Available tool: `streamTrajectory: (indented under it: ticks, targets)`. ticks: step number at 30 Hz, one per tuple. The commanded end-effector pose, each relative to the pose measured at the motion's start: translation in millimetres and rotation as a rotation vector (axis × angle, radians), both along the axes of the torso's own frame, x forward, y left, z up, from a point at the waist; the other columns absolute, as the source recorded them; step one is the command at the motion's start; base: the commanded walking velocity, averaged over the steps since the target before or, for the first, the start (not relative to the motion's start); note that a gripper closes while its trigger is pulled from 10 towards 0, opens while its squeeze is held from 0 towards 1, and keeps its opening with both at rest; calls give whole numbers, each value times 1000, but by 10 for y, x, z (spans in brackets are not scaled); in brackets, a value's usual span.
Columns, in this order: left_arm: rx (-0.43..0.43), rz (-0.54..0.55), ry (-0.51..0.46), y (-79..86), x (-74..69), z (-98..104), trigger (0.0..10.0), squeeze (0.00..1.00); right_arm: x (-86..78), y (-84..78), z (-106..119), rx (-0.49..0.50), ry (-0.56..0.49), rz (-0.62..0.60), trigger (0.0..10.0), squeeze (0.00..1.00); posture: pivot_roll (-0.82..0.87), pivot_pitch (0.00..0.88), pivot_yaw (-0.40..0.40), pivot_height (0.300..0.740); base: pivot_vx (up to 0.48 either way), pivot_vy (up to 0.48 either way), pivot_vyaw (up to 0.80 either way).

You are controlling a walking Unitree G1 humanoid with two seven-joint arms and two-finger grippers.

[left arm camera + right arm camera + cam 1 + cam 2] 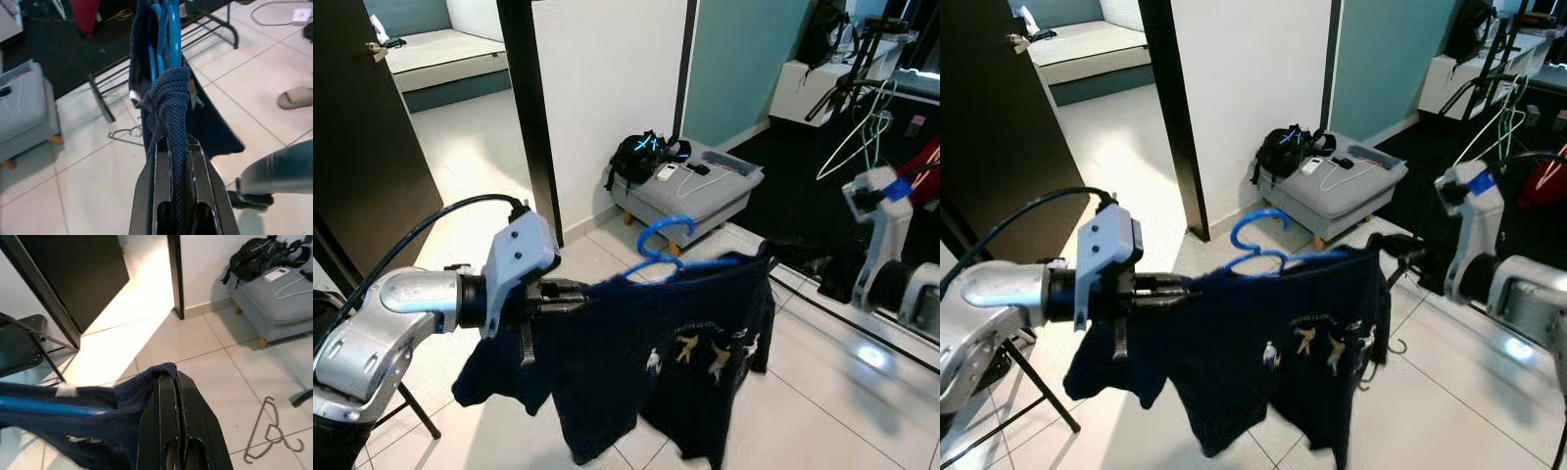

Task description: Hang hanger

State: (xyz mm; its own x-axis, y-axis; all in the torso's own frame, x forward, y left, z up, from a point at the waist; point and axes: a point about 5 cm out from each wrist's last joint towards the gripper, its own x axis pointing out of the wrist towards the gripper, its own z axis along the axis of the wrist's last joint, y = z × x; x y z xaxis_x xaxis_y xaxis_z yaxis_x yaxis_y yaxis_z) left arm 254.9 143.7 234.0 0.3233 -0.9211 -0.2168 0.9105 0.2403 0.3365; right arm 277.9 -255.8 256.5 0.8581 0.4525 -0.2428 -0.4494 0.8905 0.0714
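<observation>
Black backpack (644, 157) on grey ottoman (690, 196), folding chair (22, 342), sandal (296, 98)

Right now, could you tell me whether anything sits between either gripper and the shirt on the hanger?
Nothing does: the left gripper and right gripper are each clamped directly on a shoulder of the dark shirt, which hangs on the blue hanger between them.

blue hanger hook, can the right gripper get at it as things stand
Probably not right now. The right gripper is shut on the far shoulder of the dark shirt, holding it taut against the left gripper. The blue hanger hook stands free above the shirt, but reaching it means letting go first.
</observation>
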Motion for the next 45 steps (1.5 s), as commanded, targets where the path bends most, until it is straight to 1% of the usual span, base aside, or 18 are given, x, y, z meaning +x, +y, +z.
streamTrajectory:
  ticks: [1, 3, 5, 6, 10, 13, 20, 21, 24, 26, 30, 31, 32, 33, 35, 40, 43, 45]
  targets:
    - [22, -32, 5, -4, -49, 3, 10000, 0, 9, -35, 68, -7, -31, -14, 0, 0, -91, 4, 3, 740, 0, 0, 0]
    - [16, -55, 23, -33, -76, -14, 10000, 0, 13, -30, 88, -11, -36, -3, 0, 0, -93, 5, 2, 740, 0, 0, 0]
    - [-2, -86, 47, -85, -96, -41, 10000, 0, -8, 148, 131, 30, -54, 121, 0, 0, -95, 6, 2, 740, 0, 0, 0]
    - [-2, -86, 47, -85, -96, -41, 10000, 0, -8, 148, 131, 30, -54, 121, 0, 0, -95, 6, 2, 740, 0, 0, 0]
    - [-34, -94, 52, -107, -60, -51, 10000, 0, -98, 477, 169, 98, -75, 340, 0, 0, -102, 7, 6, 740, 0, 0, 0]
    - [-39, -94, 54, -105, -53, -52, 10000, 0, -113, 521, 174, 105, -78, 371, 0, 0, -103, 8, 7, 740, 0, 0, 0]
    - [-96, -12, 39, -125, 43, -48, 10000, 0, -231, 696, 215, 173, -77, 504, 0, 0, -108, 10, 9, 740, 0, 0, 0]
    - [-124, 26, 30, -118, 83, -28, 10000, 0, -328, 781, 177, 182, -50, 579, 0, 0, -110, 10, 10, 740, 0, 0, 0]
    - [-133, 51, 22, -99, 112, -15, 10000, 0, -387, 816, 145, 180, -28, 618, 0, 0, -109, 11, 10, 740, 0, 0, 0]
    - [-143, 105, 4, -39, 173, 17, 10000, 0, -490, 853, 85, 166, 12, 677, 0, 0, -109, 11, 11, 740, 0, 0, 0]
    - [-146, 182, -26, 61, 257, 62, 10000, 0, -521, 820, 43, 140, 35, 667, 0, 0, -109, 11, 11, 740, 0, 0, 0]
    - [-147, 216, -36, 115, 292, 82, 10000, 0, -465, 742, 25, 115, 36, 597, 0, 0, -109, 11, 9, 740, 0, 0, 0]
    - [-147, 216, -36, 115, 292, 82, 10000, 0, -465, 742, 25, 115, 36, 597, 0, 0, -109, 11, 9, 740, 0, 0, 0]
    - [-133, 262, -46, 199, 331, 93, 10000, 0, -313, 561, 14, 75, 20, 427, 0, 0, -110, 11, 12, 740, 0, 0, 0]
    - [-124, 298, -53, 261, 354, 89, 10000, 0, -231, 450, 51, 73, -1, 334, 0, 0, -111, 11, 11, 740, 0, 0, 0]
    - [-130, 330, -56, 298, 374, 84, 10000, 0, -211, 426, 93, 86, -14, 309, 0, 0, -111, 11, 11, 740, 0, 0, 0]
    - [-199, 344, -63, 196, 395, 97, 10000, 0, -231, 604, -18, 82, 10, 358, 0, 0, -107, 6, 9, 740, 0, 0, 0]
    - [-213, 345, -64, 174, 397, 101, 10000, 0, -233, 633, -39, 83, 14, 365, 0, 0, -107, 6, 9, 740, 0, 0, 0]
